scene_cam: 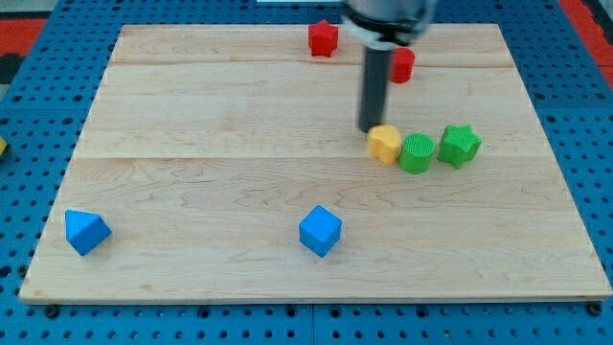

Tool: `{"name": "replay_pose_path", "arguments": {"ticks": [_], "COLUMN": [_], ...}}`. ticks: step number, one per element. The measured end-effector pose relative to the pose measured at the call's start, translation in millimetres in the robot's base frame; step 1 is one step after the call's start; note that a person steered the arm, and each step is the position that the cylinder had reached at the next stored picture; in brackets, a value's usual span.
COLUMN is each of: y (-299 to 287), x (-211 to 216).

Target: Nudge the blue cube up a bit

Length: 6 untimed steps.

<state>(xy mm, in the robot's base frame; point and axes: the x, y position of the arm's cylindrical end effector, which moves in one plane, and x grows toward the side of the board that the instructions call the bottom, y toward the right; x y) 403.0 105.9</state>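
My tip (370,129), a bare rod with no pincer to open, touches the yellow block (385,144); the blue cube (320,231), well below-left of it, looks light, rigid, best pushed from its lower face.

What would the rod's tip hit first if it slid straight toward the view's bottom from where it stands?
My tip sits just left of the yellow block. Sliding straight down, it would probably clip that block's left edge; past it the board looks free. The blue cube lies further left.
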Motion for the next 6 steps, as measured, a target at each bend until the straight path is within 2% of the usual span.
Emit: {"name": "replay_pose_path", "arguments": {"ticks": [1,2,3,4,5,6], "y": [-23.3,-69.5,-3.6,-10.7,-104.4,-161.2], "x": [2.1,32.0,95.8,149.4,187.5,158.3]}}
